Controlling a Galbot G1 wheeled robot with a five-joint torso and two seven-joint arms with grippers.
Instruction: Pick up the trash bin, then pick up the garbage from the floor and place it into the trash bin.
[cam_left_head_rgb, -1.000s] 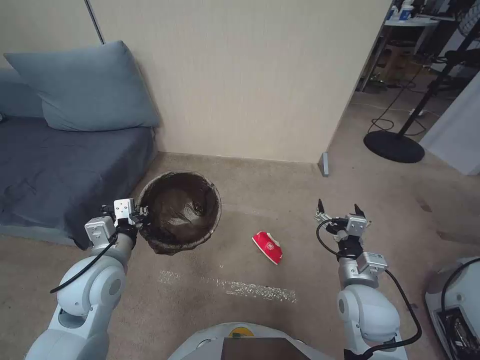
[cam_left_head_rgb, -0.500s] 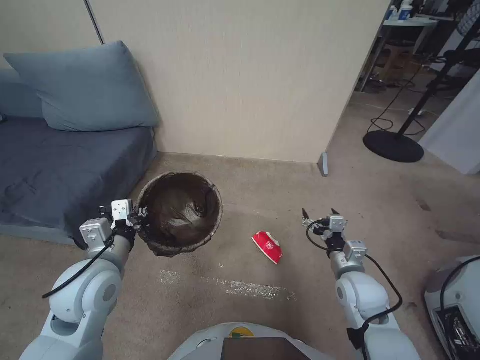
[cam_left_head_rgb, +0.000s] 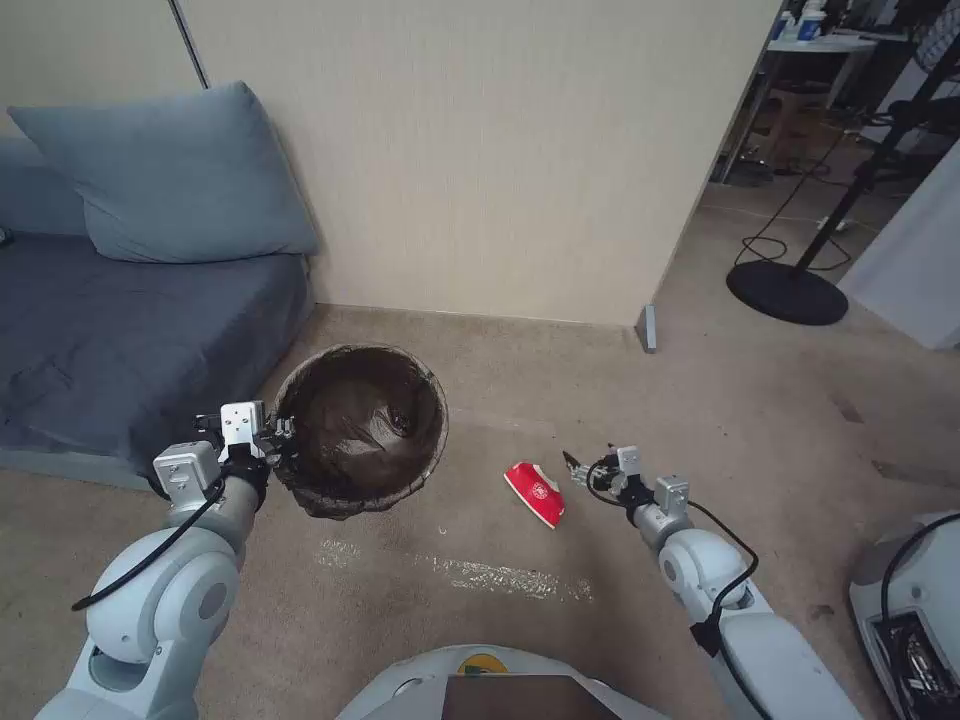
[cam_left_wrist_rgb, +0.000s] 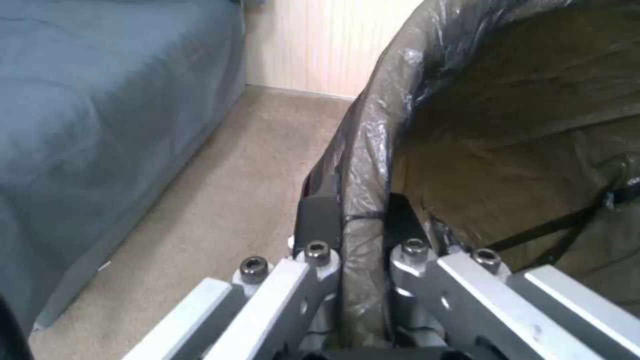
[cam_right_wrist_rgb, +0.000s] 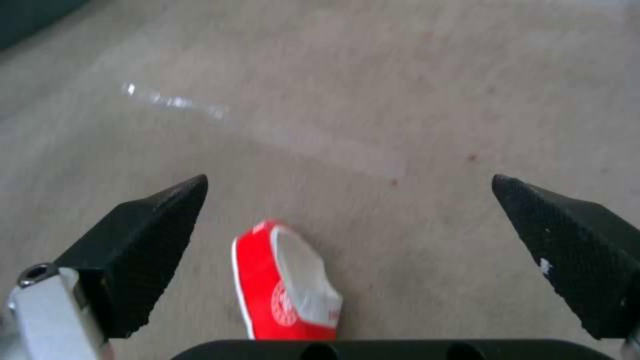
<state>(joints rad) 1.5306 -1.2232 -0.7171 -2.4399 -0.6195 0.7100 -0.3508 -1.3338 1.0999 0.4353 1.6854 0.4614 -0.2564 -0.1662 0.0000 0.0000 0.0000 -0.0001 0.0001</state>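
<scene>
In the head view, the round white plastic trash bin lined with a dark brown bag (cam_left_head_rgb: 362, 425) is held left of centre by the left gripper (cam_left_head_rgb: 281, 440), mouth up for loading; in the left wrist view its fingers (cam_left_wrist_rgb: 319, 222) are seen clamped across the rim; in the right wrist view the right gripper (cam_right_wrist_rgb: 350, 220) is spread wide and empty over the crumpled red-and-white carton (cam_right_wrist_rgb: 285, 287) at lower centre, placed for grasping.

The trash bin (cam_left_head_rgb: 362, 430) hangs from the left gripper (cam_left_head_rgb: 280, 440) just right of the sofa (cam_left_head_rgb: 120, 340), with the crumpled carton (cam_left_head_rgb: 535, 493) on the carpet (cam_left_head_rgb: 600, 400) between it and the right gripper (cam_left_head_rgb: 580, 468).

Head view high, facing down at carpet (cam_left_head_rgb: 620, 400), wrist views close, low
</scene>
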